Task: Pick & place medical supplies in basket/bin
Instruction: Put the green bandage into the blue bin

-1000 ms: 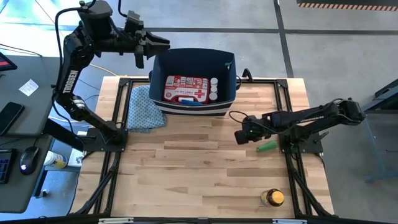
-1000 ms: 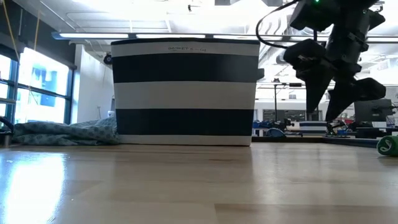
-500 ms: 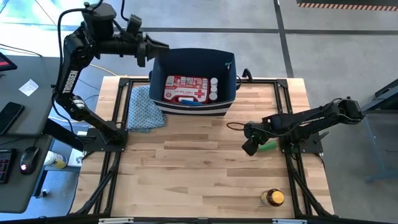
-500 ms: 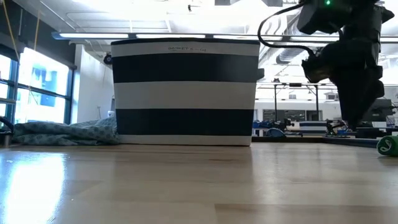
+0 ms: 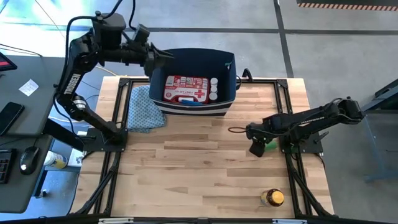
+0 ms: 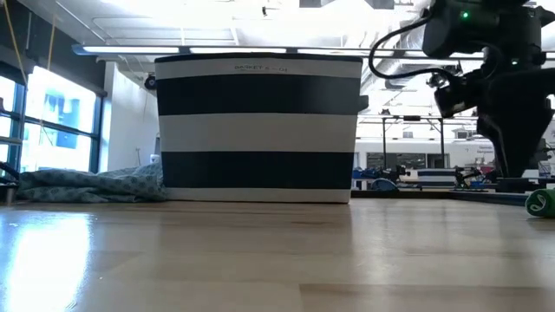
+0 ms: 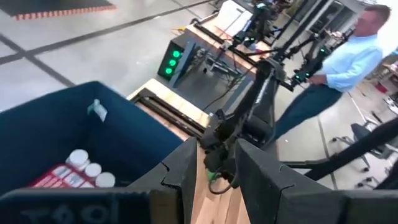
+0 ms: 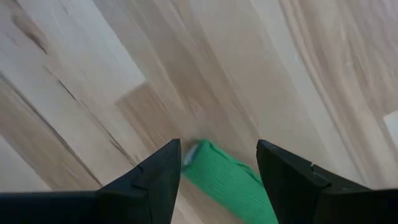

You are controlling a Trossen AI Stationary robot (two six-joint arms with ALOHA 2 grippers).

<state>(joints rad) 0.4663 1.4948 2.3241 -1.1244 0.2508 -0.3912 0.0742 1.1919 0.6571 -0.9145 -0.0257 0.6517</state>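
The navy basket [image 5: 194,59] stands at the table's far edge, and in the low view its striped wall [image 6: 258,128] rests on the wood. Inside lie the red first-aid kit [image 5: 185,88] and small white bottles [image 5: 214,88]. A green cylinder [image 5: 269,145] lies on its side on the table's right part. My right gripper [image 5: 256,149] hangs open over it, and in the right wrist view the cylinder [image 8: 230,183] shows between the two fingers, apart from them. My left gripper [image 5: 163,55] hovers open above the basket's far left corner. A yellow-capped amber bottle [image 5: 272,198] stands near the near edge.
A blue-green patterned cloth [image 5: 144,107] lies left of the basket. Bare wood fills the table's middle and near left. The left wrist view shows a person in a light shirt [image 7: 348,62] beyond the table. A desk with mouse and phone stands off the left side.
My right gripper has moved toward the table's near right and down over the green cylinder, tipping to point downward. My left gripper has swung right and a little nearer, toward the basket's far left corner. The cylinder and the basket have kept their places.
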